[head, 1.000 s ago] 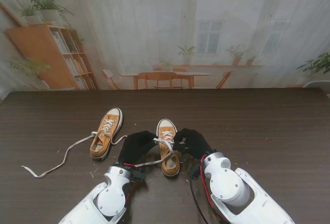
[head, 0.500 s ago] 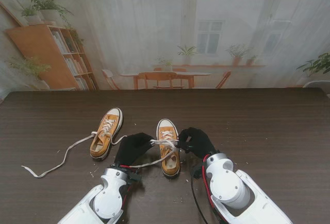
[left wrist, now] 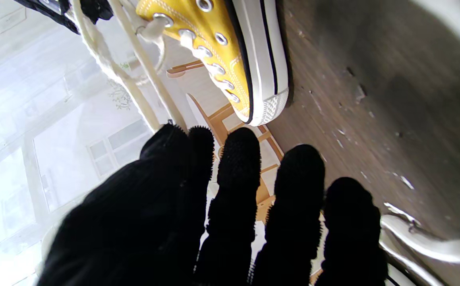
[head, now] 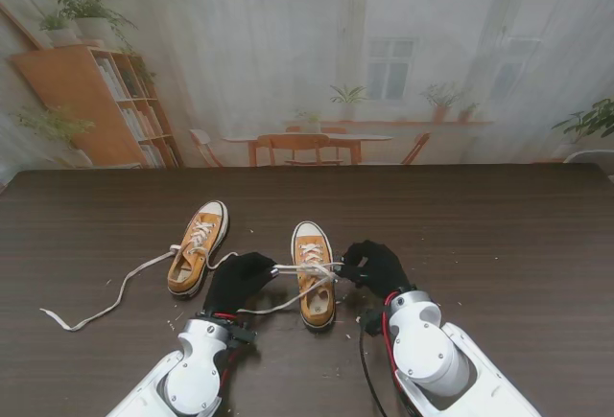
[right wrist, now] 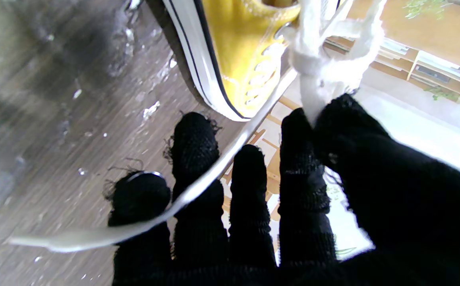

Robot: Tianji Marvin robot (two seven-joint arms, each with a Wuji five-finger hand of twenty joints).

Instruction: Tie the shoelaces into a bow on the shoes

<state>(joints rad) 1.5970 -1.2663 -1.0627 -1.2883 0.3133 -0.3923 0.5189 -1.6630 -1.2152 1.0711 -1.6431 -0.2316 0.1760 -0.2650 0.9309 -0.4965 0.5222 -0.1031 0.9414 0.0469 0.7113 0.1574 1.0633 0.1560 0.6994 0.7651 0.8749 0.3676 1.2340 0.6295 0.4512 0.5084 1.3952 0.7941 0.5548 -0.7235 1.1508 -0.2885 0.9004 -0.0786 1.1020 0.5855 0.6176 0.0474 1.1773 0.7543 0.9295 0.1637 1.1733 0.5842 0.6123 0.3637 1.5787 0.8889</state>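
Observation:
Two yellow canvas shoes lie on the dark wooden table (head: 499, 235). The right shoe (head: 314, 286) sits between my black-gloved hands. My left hand (head: 238, 281) pinches a white lace (head: 293, 269) on the shoe's left side; in the left wrist view the lace (left wrist: 134, 75) runs into thumb and forefinger (left wrist: 198, 159). On the shoe's other side my right hand (head: 377, 267) pinches a lace loop (right wrist: 317, 75) between thumb and forefinger, and a loose lace end (right wrist: 214, 171) crosses its fingers. The laces are stretched taut across the shoe. The left shoe (head: 198, 246) lies untied, its long lace (head: 106, 300) trailing left.
Small pale crumbs (head: 173, 319) dot the table near my left arm. A printed backdrop with a bookshelf (head: 96, 101) and windows stands behind the table's far edge.
Both hands have drawn apart, left hand leftward and nearer to me, right hand rightward, pulling the lace straight and tight across the right shoe.

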